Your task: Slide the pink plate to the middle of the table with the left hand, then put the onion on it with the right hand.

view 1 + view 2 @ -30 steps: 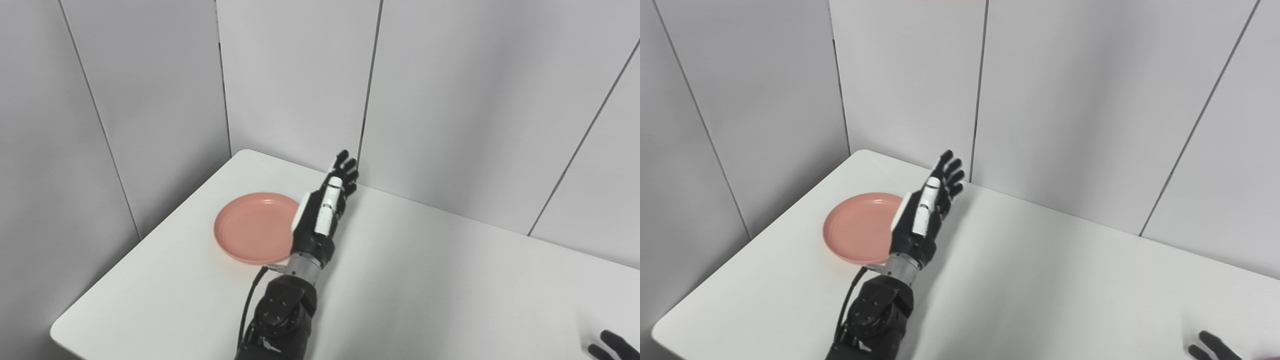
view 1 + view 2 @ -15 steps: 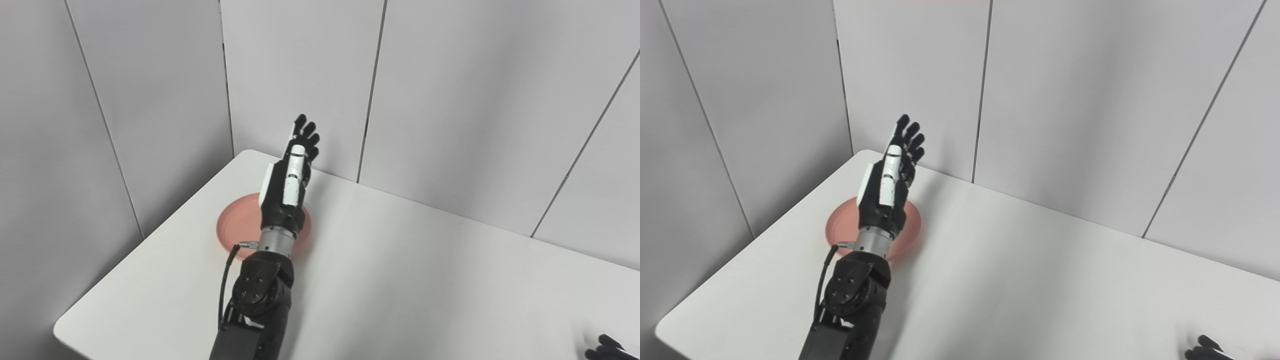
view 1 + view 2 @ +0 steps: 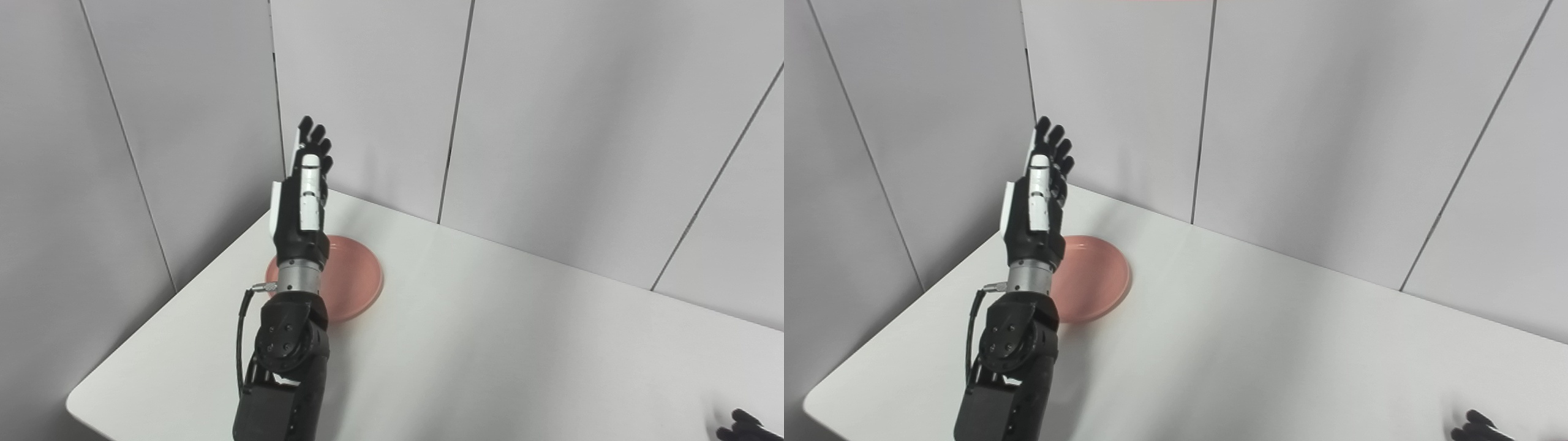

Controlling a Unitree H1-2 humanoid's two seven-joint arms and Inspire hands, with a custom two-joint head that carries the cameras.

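- Left eye view: we see the left hand (image 3: 301, 196) has swung leftward since the earlier frames; a second ago it sat right of the plate (image 3: 352, 278), half a second ago over its middle, and now it is raised above the plate's left part, fingers (image 3: 313, 136) straight, close together and empty, pointing up at the wall corner.
- The forearm hides the plate's left side; the plate itself lies where it did, near the tabletop's (image 3: 520, 343) far left corner.
- The right hand (image 3: 744, 424) barely shows at the bottom right edge; we cannot tell how its fingers stand.
- We see no onion here.
- Right eye view: the same left hand (image 3: 1034, 205) stands upright over the plate (image 3: 1093, 278), whose right half shows bare.
- The wall panels (image 3: 1304, 122) close in behind and to the left of the plate.
- The tabletop (image 3: 1274, 343) right of the plate is open white surface up to the right hand (image 3: 1476, 425).
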